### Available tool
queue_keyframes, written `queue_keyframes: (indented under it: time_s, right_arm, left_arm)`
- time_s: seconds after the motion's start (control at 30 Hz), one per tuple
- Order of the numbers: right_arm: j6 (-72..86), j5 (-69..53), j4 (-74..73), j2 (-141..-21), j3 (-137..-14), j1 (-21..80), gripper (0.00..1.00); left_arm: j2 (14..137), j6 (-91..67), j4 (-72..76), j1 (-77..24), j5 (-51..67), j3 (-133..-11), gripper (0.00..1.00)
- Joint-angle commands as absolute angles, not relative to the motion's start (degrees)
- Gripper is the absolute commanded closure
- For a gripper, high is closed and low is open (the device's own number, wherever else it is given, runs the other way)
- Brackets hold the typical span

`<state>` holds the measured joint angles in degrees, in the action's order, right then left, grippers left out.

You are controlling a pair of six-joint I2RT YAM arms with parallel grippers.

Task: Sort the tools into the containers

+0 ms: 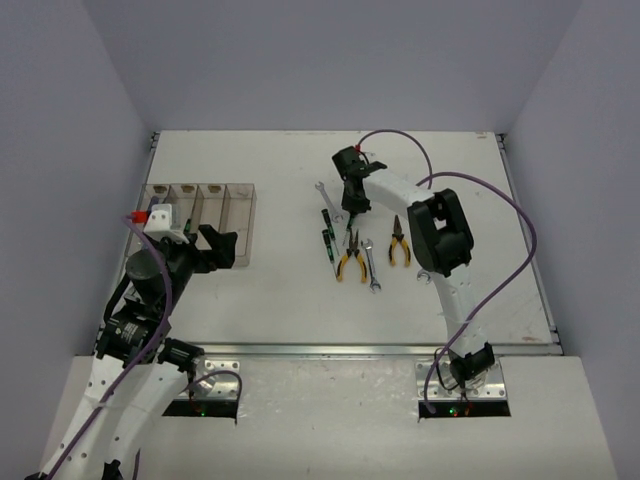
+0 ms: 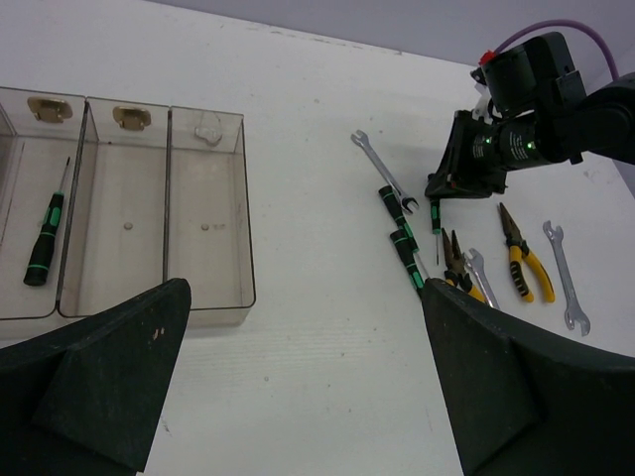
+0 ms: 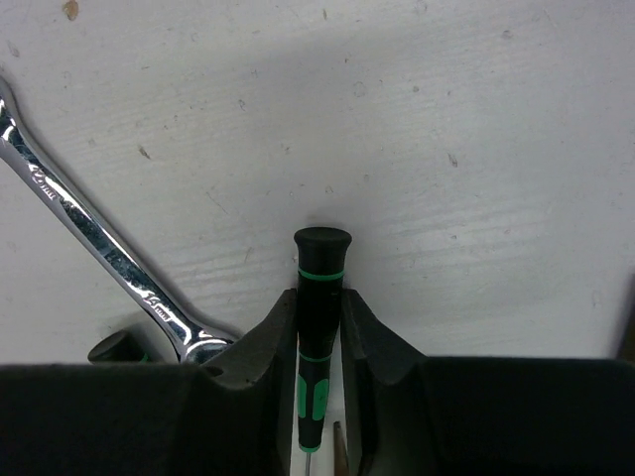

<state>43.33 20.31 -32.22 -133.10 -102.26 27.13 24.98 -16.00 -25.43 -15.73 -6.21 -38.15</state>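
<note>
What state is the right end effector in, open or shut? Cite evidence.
Shut on the green-and-black screwdriver: both fingers press its handle.

**Robotics Lab Test Cell**

A white table is boxed in by plain grey partition walls. Two robot arms are bolted to metal base plates, purple cables are routed along them, and hand tools and clear bins are laid out.

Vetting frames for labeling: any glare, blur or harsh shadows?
Top external: even soft light, faint shadows. Left wrist: table sharp, left gripper's fingers dark and blurry, mild reflections on containers. Right wrist: glare streaks on wrench, screwdriver sharp, right gripper's fingers nearly black.
</note>
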Motion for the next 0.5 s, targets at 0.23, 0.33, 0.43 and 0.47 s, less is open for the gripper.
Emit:
queue_keyframes:
  time_s: [0.23, 0.33, 0.43, 0.47]
  right_arm:
    - [44.02, 15.53, -32.91, -124.58, -101.07, 23.41, 0.92]
    - [43.13, 13.78, -31.40, -120.22, -99.21, 23.09, 0.96]
    - [41.79, 6.38, -25.14, -110.19, -91.33, 23.03, 1.00]
    - [41.64, 3.92, -21.31, -107.68, -86.80, 23.03, 1.00]
  left_arm:
    - [26.71, -16.44, -22.33, -16.17, -4.79, -38.58, 0.00]
    - [27.07, -16.26, -21.75, -16.17, -2.60, -38.74, 0.00]
    - [28.78, -17.44, -20.24, -16.17, 4.32, -39.30, 0.00]
    - [30.15, -19.33, -18.51, -16.17, 9.04, -39.16, 0.00]
